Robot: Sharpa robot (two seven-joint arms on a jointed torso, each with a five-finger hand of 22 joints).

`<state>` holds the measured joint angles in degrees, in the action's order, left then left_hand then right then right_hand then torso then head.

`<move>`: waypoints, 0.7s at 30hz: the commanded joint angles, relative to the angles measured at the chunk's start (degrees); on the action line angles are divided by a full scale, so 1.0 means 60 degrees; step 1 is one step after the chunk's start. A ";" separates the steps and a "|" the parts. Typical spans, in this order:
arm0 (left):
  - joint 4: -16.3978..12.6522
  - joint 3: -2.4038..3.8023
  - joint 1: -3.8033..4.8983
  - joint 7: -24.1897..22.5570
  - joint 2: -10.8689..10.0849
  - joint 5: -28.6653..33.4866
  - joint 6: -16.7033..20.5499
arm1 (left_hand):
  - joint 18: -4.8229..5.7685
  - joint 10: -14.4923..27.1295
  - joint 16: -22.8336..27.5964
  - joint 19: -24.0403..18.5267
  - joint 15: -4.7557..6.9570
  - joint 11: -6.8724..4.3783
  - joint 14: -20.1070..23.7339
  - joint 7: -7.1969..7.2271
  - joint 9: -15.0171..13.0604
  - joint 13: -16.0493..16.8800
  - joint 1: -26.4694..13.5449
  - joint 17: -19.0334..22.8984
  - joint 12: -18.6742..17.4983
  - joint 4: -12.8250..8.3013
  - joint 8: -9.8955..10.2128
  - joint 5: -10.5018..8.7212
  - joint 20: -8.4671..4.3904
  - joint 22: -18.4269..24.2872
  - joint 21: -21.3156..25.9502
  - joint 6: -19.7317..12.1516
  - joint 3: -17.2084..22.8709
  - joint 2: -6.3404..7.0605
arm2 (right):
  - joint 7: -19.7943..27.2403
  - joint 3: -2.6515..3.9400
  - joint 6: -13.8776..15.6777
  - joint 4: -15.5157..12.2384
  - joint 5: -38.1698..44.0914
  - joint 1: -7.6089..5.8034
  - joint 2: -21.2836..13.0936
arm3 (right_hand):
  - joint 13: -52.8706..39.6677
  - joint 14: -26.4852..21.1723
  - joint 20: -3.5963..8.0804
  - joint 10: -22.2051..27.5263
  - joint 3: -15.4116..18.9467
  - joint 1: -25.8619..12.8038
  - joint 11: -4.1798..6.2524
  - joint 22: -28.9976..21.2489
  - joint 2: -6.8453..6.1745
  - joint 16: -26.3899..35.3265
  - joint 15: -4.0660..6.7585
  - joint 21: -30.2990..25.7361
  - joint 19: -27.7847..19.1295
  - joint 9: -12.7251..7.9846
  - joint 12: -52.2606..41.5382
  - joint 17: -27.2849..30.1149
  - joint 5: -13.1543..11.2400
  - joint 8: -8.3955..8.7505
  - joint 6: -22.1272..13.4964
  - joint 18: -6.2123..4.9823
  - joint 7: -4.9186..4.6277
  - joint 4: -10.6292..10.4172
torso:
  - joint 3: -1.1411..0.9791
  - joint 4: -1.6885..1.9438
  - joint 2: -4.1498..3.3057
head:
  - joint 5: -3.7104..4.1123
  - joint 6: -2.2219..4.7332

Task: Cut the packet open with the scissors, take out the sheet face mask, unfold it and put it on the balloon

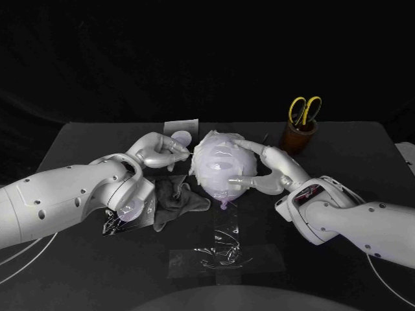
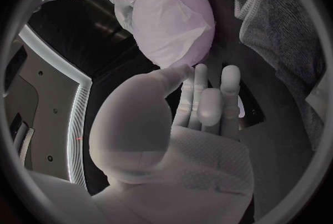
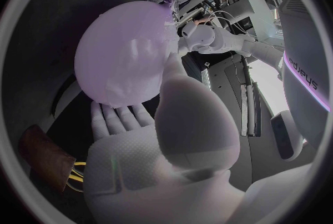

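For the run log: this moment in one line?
stage: mask on balloon | left robot hand: touching mask | right robot hand: holding balloon | scissors: in holder

Balloon (mask on it), left hand touching, right hand holding

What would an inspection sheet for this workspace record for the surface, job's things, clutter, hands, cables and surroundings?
Surface: black table, with grey tape patches at the front middle.
Job's things: balloon at the centre, sheet face mask draped over it; yellow-handled scissors upright in a brown holder; clear packet lying in front.
Clutter: grey cloth beside the balloon.
Hands: right hand grips the balloon between fingers and thumb; left hand is at the mask's edge, hold unclear.
Cables: thin white cables by the left arm.
Surroundings: dark backdrop, room equipment beyond the table.
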<state>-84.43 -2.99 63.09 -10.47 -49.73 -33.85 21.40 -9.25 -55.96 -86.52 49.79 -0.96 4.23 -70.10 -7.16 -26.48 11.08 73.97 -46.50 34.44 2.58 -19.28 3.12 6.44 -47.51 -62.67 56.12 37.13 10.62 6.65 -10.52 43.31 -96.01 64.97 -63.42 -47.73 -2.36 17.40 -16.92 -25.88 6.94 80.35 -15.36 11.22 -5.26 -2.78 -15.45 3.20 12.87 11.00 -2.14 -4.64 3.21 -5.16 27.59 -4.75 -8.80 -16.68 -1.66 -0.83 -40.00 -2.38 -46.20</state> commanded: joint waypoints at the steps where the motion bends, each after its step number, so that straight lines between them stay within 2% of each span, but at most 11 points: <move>1: -0.0037 0.0007 0.0006 0.0138 0.0023 -0.0135 -0.0565 | -0.0143 0.0172 0.0051 -0.0121 -0.0078 0.0097 0.0177 -0.0050 0.0112 -0.0052 -0.0216 0.0211 -0.0113 0.0050 0.0207 -0.0053 0.0063 0.0090 0.0123 -0.0196 -0.0303 0.0243 | -0.0151 -0.0055 -0.0472 0.0019 0.0014 0.0064 0.0021 | -0.0015 -0.0019 0.0016 0.0010 -0.0056 -0.0022 -0.0052 0.0015 0.0095 0.0031 0.0008 0.0050 0.0055 0.0016 -0.0043 0.0011 -0.0031 -0.0056 0.0038 -0.0051 -0.1388 -0.0016 | -0.0003 -0.0006 0.0001 | -0.0012 -0.0003; 2: -0.0037 0.0007 0.0006 0.0156 0.0026 -0.0146 -0.0613 | -0.0143 0.0175 0.0052 -0.0123 -0.0080 0.0099 0.0180 -0.0052 0.0114 -0.0053 -0.0219 0.0216 -0.0115 0.0051 0.0210 -0.0053 0.0064 0.0091 0.0125 -0.0200 -0.0310 0.0247 | -0.0151 -0.0055 -0.0473 0.0019 0.0014 0.0064 0.0022 | -0.0015 -0.0019 0.0016 0.0010 -0.0056 -0.0022 -0.0052 0.0015 0.0095 0.0031 0.0008 0.0050 0.0055 0.0016 -0.0043 0.0011 -0.0031 -0.0056 0.0038 -0.0051 -0.1388 -0.0016 | -0.0002 -0.0007 0.0003 | -0.0013 -0.0002; 3: -0.0037 0.0007 0.0006 0.0181 0.0030 -0.0159 -0.0669 | -0.0143 0.0282 0.0072 -0.0172 -0.0148 0.0167 0.0321 -0.0111 0.0193 -0.0095 -0.0330 0.0386 -0.0203 0.0112 0.0354 -0.0050 0.0130 0.0131 0.0207 -0.0330 -0.0550 0.0413 | -0.0151 -0.0055 -0.0474 0.0020 0.0014 0.0064 0.0023 | -0.0015 -0.0019 0.0016 0.0010 -0.0056 -0.0022 -0.0052 0.0015 0.0095 0.0031 0.0008 0.0050 0.0055 0.0016 -0.0043 0.0011 -0.0031 -0.0056 0.0038 -0.0051 -0.1388 -0.0016 | -0.0003 -0.0009 0.0003 | -0.0012 -0.0003; 9: -0.0034 0.0007 0.0006 0.0234 0.0043 -0.0189 -0.0831 | -0.0157 0.0372 0.0068 -0.0209 -0.0208 0.0225 0.0434 -0.0166 0.0287 -0.0137 -0.0379 0.0484 -0.0284 0.0165 0.0500 -0.0050 0.0207 0.0178 0.0297 -0.0412 -0.0826 0.0559 | -0.0153 -0.0055 -0.0474 0.0020 0.0014 0.0064 0.0026 | -0.0015 -0.0019 0.0016 0.0010 -0.0056 -0.0022 -0.0052 0.0015 0.0095 0.0031 0.0008 0.0050 0.0055 0.0016 -0.0043 0.0011 -0.0031 -0.0056 0.0038 -0.0051 -0.1388 -0.0016 | -0.0006 -0.0005 -0.0002 | -0.0006 -0.0009; 21: -0.0006 0.0006 0.0006 0.0294 0.0082 -0.0200 -0.0991 | -0.0187 0.0474 0.0033 -0.0214 -0.0268 0.0282 0.0559 -0.0262 0.0453 -0.0191 -0.0306 0.0582 -0.0368 0.0259 0.0724 -0.0050 0.0305 0.0239 0.0406 -0.0487 -0.1191 0.0598 | -0.0154 -0.0055 -0.0479 0.0019 0.0011 0.0064 0.0034 | -0.0015 -0.0019 0.0016 0.0010 -0.0056 -0.0022 -0.0052 0.0015 0.0095 0.0031 0.0008 0.0050 0.0055 0.0016 -0.0043 0.0011 -0.0031 -0.0056 0.0038 -0.0051 -0.1388 -0.0016 | 0.0000 -0.0004 -0.0003 | -0.0001 -0.0024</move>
<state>-84.36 -2.99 63.08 -8.77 -49.39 -34.79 17.17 -9.23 -53.53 -86.24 48.53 -2.57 5.84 -67.25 -8.71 -23.81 9.99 71.85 -43.06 32.43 4.19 -15.06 3.12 8.01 -46.11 -60.43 53.41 30.18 13.82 6.64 -10.52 43.28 -95.98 64.96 -63.42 -47.64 -2.40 17.40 -16.92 -25.88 6.94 80.35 -15.36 11.22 -5.26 -2.78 -15.45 3.20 12.87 11.02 -2.03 -4.64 3.21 -5.30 27.72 -4.75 -8.93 -16.68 -1.67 -0.87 -40.00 -2.40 -46.32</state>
